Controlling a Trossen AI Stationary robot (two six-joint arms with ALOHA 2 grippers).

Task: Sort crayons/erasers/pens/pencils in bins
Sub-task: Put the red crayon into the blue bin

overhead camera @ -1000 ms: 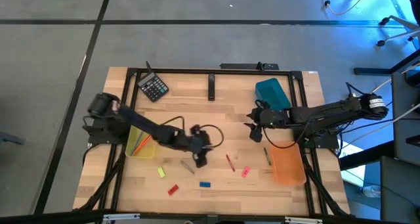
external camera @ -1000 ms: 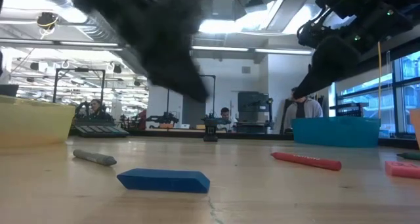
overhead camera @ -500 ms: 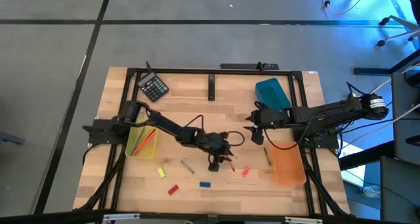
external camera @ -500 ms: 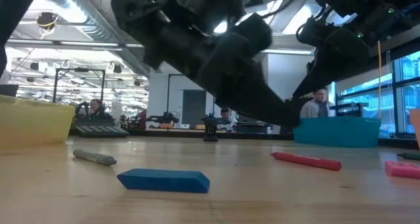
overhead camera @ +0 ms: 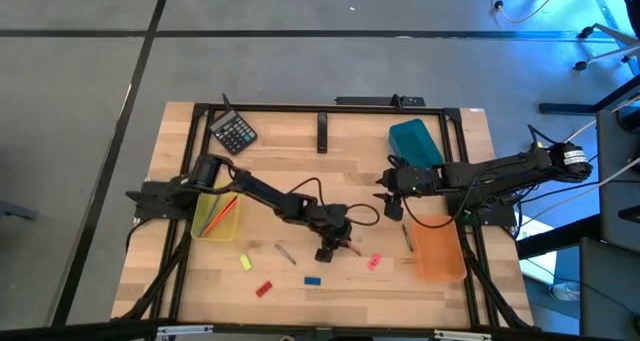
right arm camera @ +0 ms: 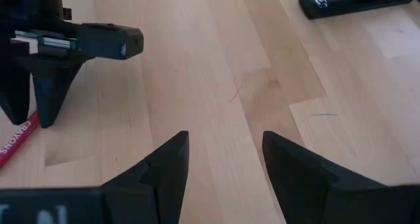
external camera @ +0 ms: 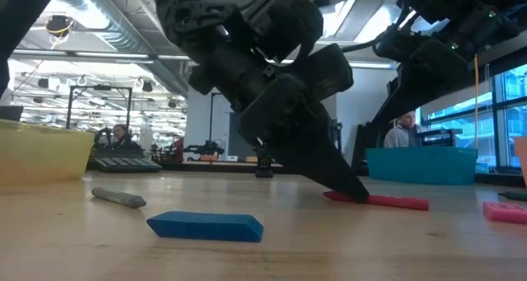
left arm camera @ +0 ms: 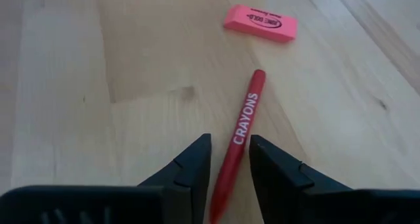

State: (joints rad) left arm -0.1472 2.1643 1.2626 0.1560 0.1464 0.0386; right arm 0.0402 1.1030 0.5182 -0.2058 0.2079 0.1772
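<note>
We're seeing the left arm reaching out long and low across the desk (overhead camera: pixel 300 181), its left end effector (left arm camera: pixel 228 159) pitched tip-down onto the wood with fingers apart, straddling the red crayon (left arm camera: pixel 237 142); whether the pads are touching it, we cannot tell. The crayon is lying flat between the fingers, running out ahead toward the pink eraser (left arm camera: pixel 260 23), which is sitting near but apart from it. The right end effector (overhead camera: pixel 392 203) is hovering near the teal bin (overhead camera: pixel 415 141), fingers apart, holding nothing. Blue eraser (external camera: pixel 206 226) is lying nearer the desk's front edge, with yellow eraser (overhead camera: pixel 245 263) and red eraser (overhead camera: pixel 263 289) further left.
</note>
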